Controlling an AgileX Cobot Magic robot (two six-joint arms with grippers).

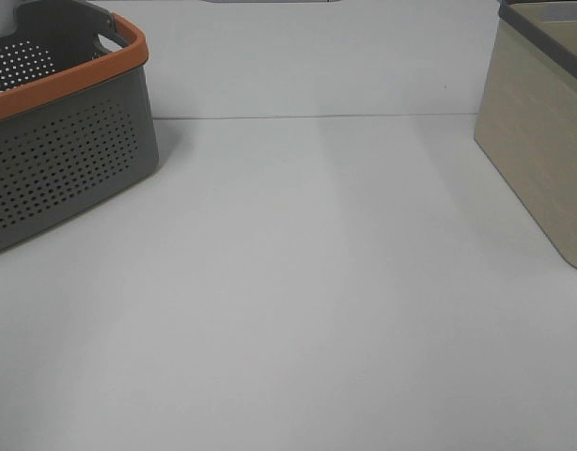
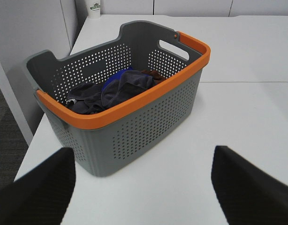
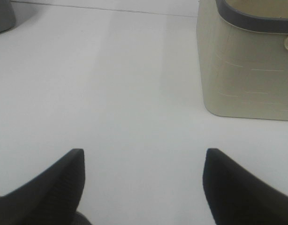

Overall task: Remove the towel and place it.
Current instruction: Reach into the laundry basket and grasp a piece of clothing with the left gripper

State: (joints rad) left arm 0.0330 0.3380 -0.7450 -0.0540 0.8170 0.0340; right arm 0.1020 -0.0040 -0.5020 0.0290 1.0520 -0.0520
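Note:
The dark charcoal-grey towel (image 2: 123, 86) lies bunched inside the grey perforated basket (image 2: 148, 126) with an orange rim, next to a blue cloth (image 2: 117, 77) and a brown one (image 2: 155, 73). The basket also shows at the far left of the exterior high view (image 1: 68, 164), where its contents are hidden. My left gripper (image 2: 141, 154) is open and empty, held back from the basket's near side and above the table. My right gripper (image 3: 144, 152) is open and empty above bare table. Neither gripper shows in the exterior high view.
A beige bin with a dark rim (image 1: 542, 141) stands at the right edge of the table and shows in the right wrist view (image 3: 242, 70). A paper cup (image 2: 94, 8) stands beyond the basket. The table's left edge (image 2: 29, 154) runs close by the basket.

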